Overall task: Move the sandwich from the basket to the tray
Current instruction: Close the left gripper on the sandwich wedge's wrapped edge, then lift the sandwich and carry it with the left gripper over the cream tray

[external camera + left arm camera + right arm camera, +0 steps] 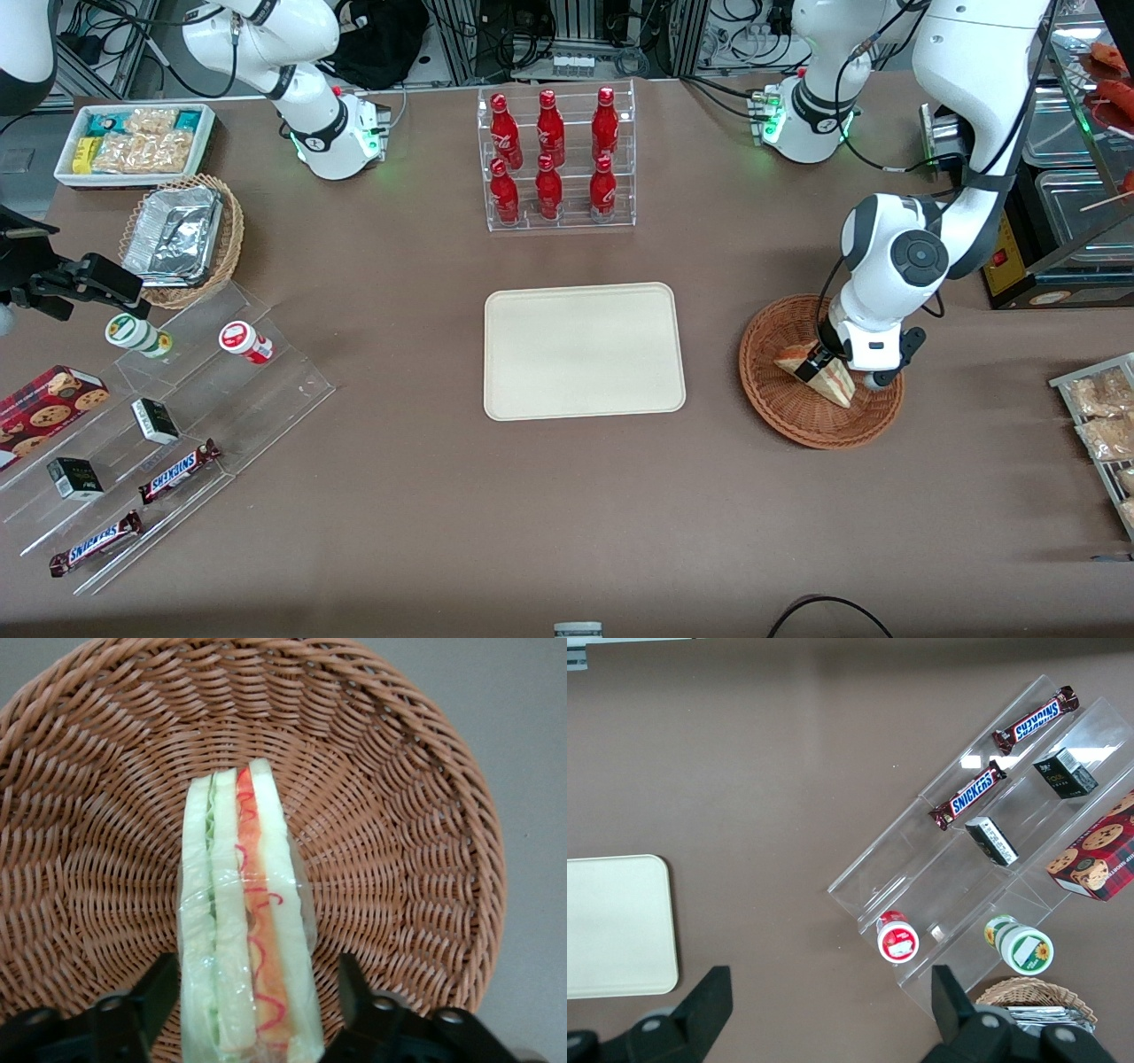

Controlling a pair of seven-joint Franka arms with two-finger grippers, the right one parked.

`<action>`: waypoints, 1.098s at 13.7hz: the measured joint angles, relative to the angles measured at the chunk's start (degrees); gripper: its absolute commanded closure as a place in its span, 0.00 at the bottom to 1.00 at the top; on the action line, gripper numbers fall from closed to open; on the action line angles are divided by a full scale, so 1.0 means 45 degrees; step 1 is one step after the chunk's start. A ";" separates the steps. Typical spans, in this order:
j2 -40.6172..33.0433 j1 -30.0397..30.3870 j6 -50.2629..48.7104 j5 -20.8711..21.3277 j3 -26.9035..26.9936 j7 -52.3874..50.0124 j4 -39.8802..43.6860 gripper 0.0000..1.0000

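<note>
The gripper (pixel 817 365) of the working arm is down inside the basket (pixel 788 416), which sits on the brown table (pixel 567 514) toward the working arm's end. In the left wrist view the 2 fingers (pixel 155 992) stand one on each side of the sandwich (pixel 244 921). A thin gap shows between each finger and the clear wrap, so the gripper is apart and not clamped on anything.

The sandwich lies in the basket (pixel 399 815) with its cut side facing the wrist camera: white bread, a green layer and an orange-red layer run lengthwise between the fingers. In the front view the sandwich (pixel 828 377) shows as a pale wedge just under the gripper, resting on the wicker.

The tray (pixel 584 350) lies flat near the middle of the table, well apart from the basket and with nothing on it. Farther from the front camera than the tray stands a clear rack holding 6 red bottles (pixel 549 159) in 2 rows.

Toward the parked arm's end of the table, a clear stepped stand (pixel 177 443) carries 2 chocolate bars (pixel 177 470), 2 small dark boxes (pixel 155 421), 2 small round cups (pixel 244 341) and a red cookie box (pixel 49 399). Beside it a paler wicker basket holds foil containers (pixel 173 235), and a white bin of snack packets (pixel 133 142) sits farther from the front camera.
</note>
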 measured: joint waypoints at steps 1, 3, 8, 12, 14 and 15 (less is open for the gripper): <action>-0.0008 0.0000 -0.0039 0.0000 0.0000 0.0000 0.0132 0.91; -0.0113 -0.0006 -0.0838 0.0003 -0.0003 0.0000 0.0633 0.91; -0.0962 -0.0778 -0.6913 0.0012 -0.0150 0.0030 0.3937 0.91; -0.0800 -0.2822 -0.9262 0.0010 -0.0239 0.0015 0.6184 0.91; -0.0395 -0.3896 -0.9325 0.0013 -0.0273 0.0014 0.6497 0.89; -0.0103 -0.4399 -0.9239 0.0062 -0.0281 0.0073 0.6549 0.89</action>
